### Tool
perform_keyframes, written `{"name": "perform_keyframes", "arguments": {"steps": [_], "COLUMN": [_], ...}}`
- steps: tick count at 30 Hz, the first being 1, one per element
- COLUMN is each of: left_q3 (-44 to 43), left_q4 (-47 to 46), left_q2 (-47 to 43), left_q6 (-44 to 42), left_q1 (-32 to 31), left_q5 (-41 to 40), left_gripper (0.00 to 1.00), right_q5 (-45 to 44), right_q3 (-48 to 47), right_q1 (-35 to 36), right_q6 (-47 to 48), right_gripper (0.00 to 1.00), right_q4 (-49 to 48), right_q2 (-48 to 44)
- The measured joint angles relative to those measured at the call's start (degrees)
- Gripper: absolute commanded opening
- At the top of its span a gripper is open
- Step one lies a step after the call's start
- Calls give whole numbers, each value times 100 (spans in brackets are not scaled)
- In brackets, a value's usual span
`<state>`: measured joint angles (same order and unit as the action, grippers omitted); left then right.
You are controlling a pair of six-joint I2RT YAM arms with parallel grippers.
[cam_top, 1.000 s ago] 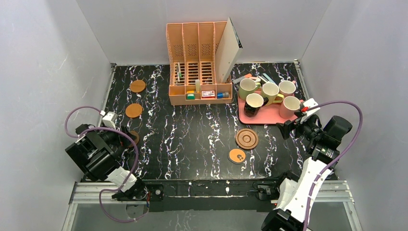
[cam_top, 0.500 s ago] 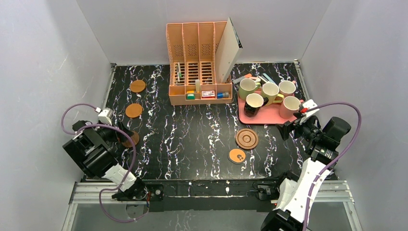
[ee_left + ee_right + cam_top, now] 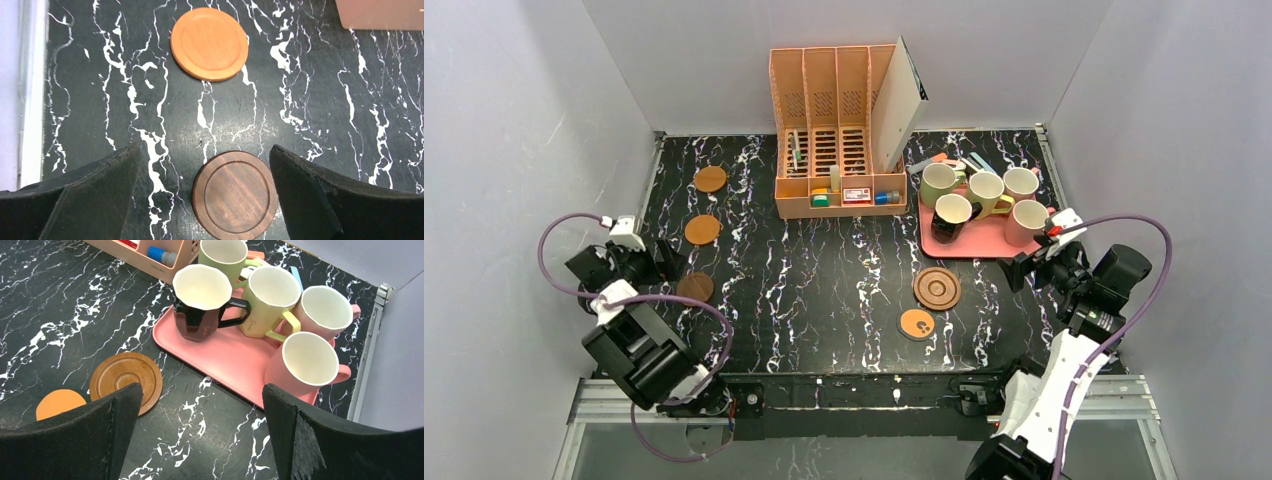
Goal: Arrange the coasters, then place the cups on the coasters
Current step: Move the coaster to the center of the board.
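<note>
Two plain orange-brown coasters (image 3: 710, 179) (image 3: 702, 229) and a dark brown coaster (image 3: 695, 287) lie along the left side. My left gripper (image 3: 662, 262) hovers open just left of the dark one. In the left wrist view the dark brown coaster (image 3: 235, 195) lies flat between the spread fingers of the left gripper (image 3: 204, 151), with an orange-brown coaster (image 3: 209, 43) beyond. The ringed wooden coaster (image 3: 937, 288) and marked orange coaster (image 3: 917, 324) lie centre-right. Black (image 3: 202, 305), olive green (image 3: 225, 255), yellow (image 3: 272, 297), pale (image 3: 325, 310) and pink (image 3: 305, 362) cups stand on the pink tray (image 3: 225, 360). My right gripper (image 3: 202, 390) is open and holds nothing, in front of the tray.
A peach desk organiser (image 3: 839, 140) with a white board (image 3: 899, 100) leaning on it stands at the back centre. Pens and small items (image 3: 954, 160) lie behind the tray. Grey walls close in the table on the left, right and rear.
My left arm swung back and to the left, so the dark brown coaster it was covering now shows in full. The right arm barely moved. Both grippers stayed open.
</note>
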<state>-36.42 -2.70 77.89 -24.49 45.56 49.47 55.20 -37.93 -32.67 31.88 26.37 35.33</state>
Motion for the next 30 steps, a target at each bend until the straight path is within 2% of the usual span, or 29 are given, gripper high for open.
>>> {"name": "perform_keyframes", "arguments": {"steps": [6,12,16,20,25,27,30], "left_q3": [81,50,33,33,15,-87,-308], "left_q4": [-282,-372,-352,-221,330,560,774], "left_q2": [-555,-297,-42,-184,-1054,-1438,-1893], "left_q6": [466,568,564,511,350,317,302], "left_q1": [-28,-398,-929,-1259,-1447,-1705,-2437], "left_q5": [-136,-697,-1300,-1657,-1753,-1899,-2162], "left_gripper": [98,98,98,98,98,98,98], "right_q5": [-146,-544,-1078,-1547,-1989,-2166,-2430], "right_q3": [57,-227,-332,-334,-354,-354,-354], "right_q1": [0,234,1158,2236,3340,3694,4039], "right_q6": [-140,-164,-72,68,192,177,20], "right_gripper": [98,98,98,98,98,98,98], "right_q4": [-168,-46,74,116,238,216,129], "right_q2": [223,1237,1644,1759,1987,2059,2188]}}
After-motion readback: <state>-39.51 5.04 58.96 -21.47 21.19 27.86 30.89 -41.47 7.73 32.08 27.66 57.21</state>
